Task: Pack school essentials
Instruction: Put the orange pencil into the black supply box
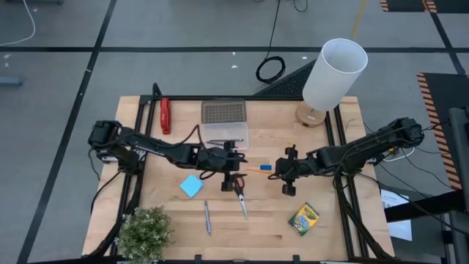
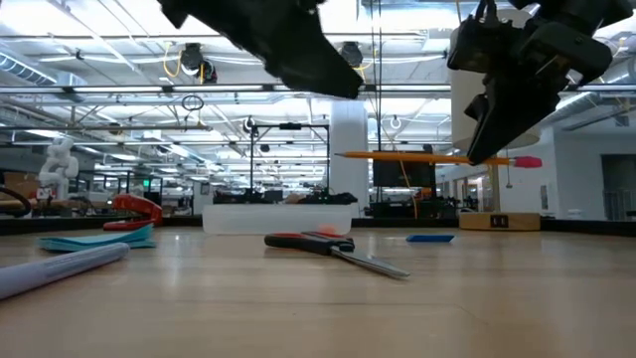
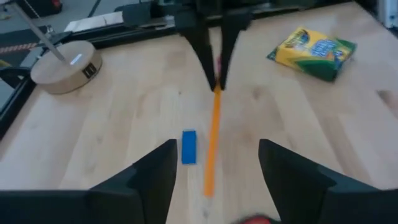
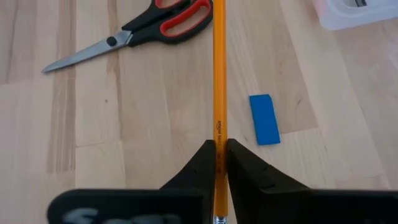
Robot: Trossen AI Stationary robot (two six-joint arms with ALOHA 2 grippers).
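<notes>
Above the desk [image 1: 315,238], right pincer [image 4: 221,152] clamps 1 orange pencil [image 4: 219,74] level; eraser [image 4: 264,119] just beside it, left pincer [image 3: 214,162] wide, facing it.

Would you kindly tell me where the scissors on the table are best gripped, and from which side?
Grip the scissors from straight above, across the narrow neck where red handles meet blades. They lie flat and closed, so a top-down pinch fits; the open left hand is nearest.
</notes>
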